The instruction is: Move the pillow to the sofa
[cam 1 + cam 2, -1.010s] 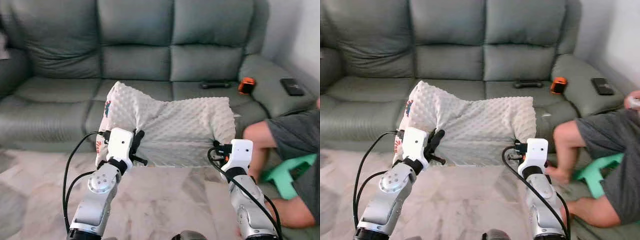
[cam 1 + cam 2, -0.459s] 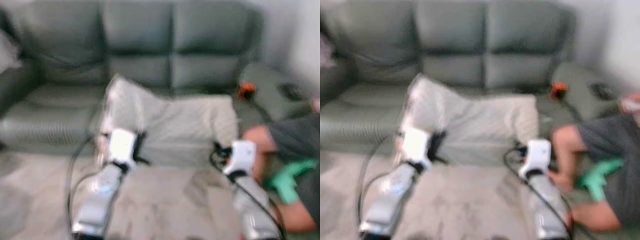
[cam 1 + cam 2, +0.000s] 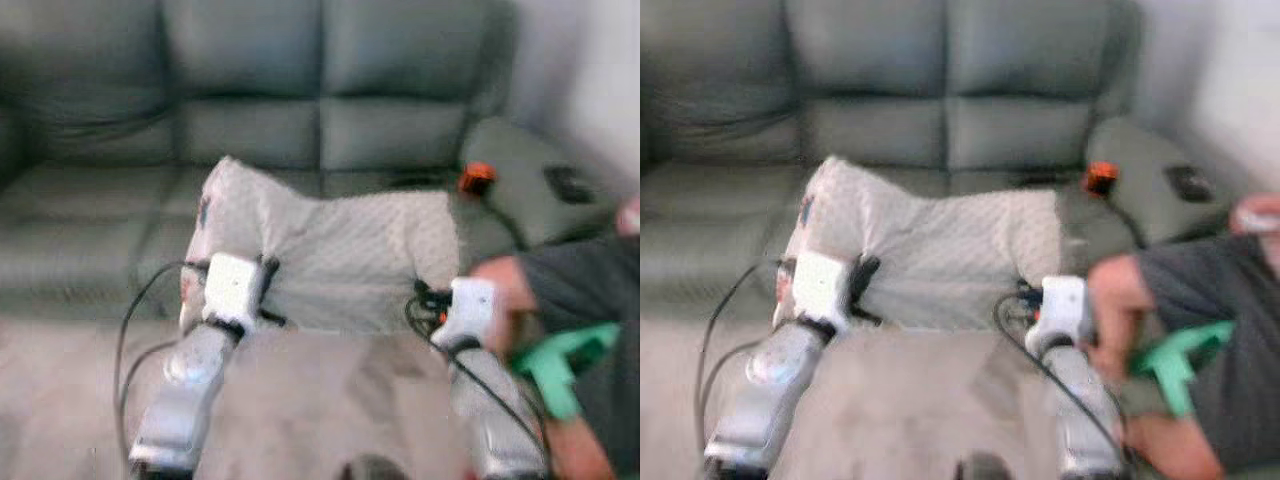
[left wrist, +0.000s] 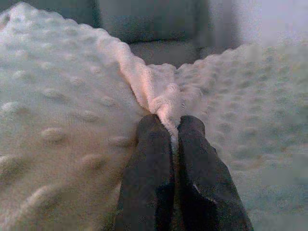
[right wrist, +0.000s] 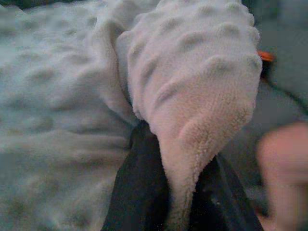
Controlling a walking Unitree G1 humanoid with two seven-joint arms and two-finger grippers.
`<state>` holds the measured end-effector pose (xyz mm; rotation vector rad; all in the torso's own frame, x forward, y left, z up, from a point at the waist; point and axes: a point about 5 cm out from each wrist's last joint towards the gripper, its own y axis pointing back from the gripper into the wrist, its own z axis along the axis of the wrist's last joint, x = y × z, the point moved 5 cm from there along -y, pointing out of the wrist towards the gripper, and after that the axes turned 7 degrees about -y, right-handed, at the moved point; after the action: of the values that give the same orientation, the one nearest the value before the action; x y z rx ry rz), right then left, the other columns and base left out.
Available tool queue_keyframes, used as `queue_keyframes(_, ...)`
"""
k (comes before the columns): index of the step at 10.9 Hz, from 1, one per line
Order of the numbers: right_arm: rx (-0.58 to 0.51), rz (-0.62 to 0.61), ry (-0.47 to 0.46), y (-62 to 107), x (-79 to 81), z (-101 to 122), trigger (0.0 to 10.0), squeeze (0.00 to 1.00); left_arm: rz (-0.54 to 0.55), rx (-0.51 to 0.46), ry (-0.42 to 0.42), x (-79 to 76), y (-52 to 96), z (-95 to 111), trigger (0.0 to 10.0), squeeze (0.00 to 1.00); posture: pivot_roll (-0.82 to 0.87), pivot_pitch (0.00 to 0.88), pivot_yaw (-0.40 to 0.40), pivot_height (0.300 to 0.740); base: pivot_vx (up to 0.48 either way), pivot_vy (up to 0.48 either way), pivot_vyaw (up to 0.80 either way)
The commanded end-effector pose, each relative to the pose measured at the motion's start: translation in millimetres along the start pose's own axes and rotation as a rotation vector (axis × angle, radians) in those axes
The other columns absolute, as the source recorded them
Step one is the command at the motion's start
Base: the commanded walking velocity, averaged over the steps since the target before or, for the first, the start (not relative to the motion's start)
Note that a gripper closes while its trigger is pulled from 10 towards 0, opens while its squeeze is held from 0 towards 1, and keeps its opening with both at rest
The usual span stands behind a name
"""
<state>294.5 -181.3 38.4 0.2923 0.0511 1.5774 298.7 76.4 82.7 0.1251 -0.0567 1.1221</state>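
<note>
**Pillow carried between two grippers at the sofa's edge**

We held the pillow (image 3: 330, 255) stretched between both arms at the centre of the frame, in front of the grey sofa (image 3: 250, 110) that ran across the top. The left gripper (image 4: 166, 132) had its two black fingers pressed together on a fold of the dotted white fabric. The right gripper (image 5: 168, 159) pinched a bunched corner in the same way. We judged that this two-point hold kept the soft pillow spread and off the floor (image 3: 320, 400) while we carried it toward the seat.

The head views were blurred, so small things were hard to read. An orange object (image 3: 477, 177) and a dark flat object (image 3: 570, 183) lay toward the upper right, on or near the sofa's armrest. A person (image 3: 580, 300) in dark clothing crouched at the right edge, just beside our right arm, with something green (image 3: 560, 360) below. We saw no containers.
</note>
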Motion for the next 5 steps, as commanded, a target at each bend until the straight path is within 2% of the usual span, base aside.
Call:
queue_keyframes(1,-0.047,0.032,-0.003,-4.8,12.6,13.0,10.0,0.0,0.008,-0.03,-0.029,6.7,-0.2,8.6,10.0,0.0,-0.1,0.0,-0.044,0.74,0.472,0.0,0.0)
queue_keyframes(3,-0.045,0.027,-0.008,-4.7,12.3,12.6,10.0,0.0,0.013,-0.017,-0.02,7.7,-0.3,6.6,10.0,0.0,-0.1,0.0,-0.04,0.74,0.45,0.0,0.0)
queue_keyframes(5,-0.044,0.025,-0.011,-4.3,12.4,12.1,10.0,0.0,0.014,-0.005,-0.02,7.9,-1.1,5.0,10.0,0.0,-0.1,0.0,-0.038,0.74,0.337,0.332,0.0)
